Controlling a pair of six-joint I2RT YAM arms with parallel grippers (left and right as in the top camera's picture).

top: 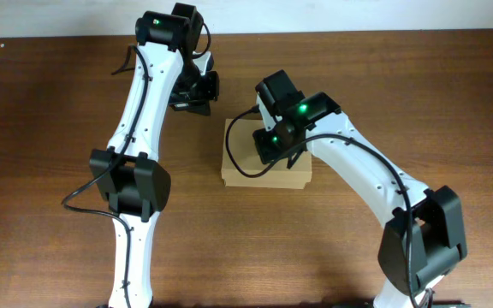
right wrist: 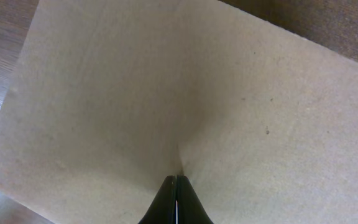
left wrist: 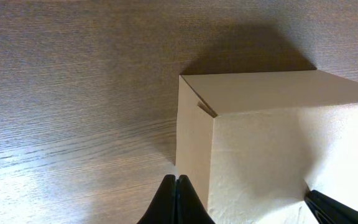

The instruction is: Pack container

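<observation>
Tan cardboard container point(top: 274, 178) sits directly under the closed right gripper point(right wrist: 176, 198), whose tips touch its lid. The left gripper point(left wrist: 176, 196), also closed, hangs at ten o'clock.

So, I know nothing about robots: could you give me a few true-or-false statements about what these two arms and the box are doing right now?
1. The right gripper hangs above the container. True.
2. The left gripper is gripping the container. False: it is shut on nothing, off beside the container's edge.
3. The container's lid stands open. False: in the right wrist view the top looks flat and closed.
4. Both grippers are shut. True.
5. The table is white plastic. False: it shows brown wood grain.
</observation>
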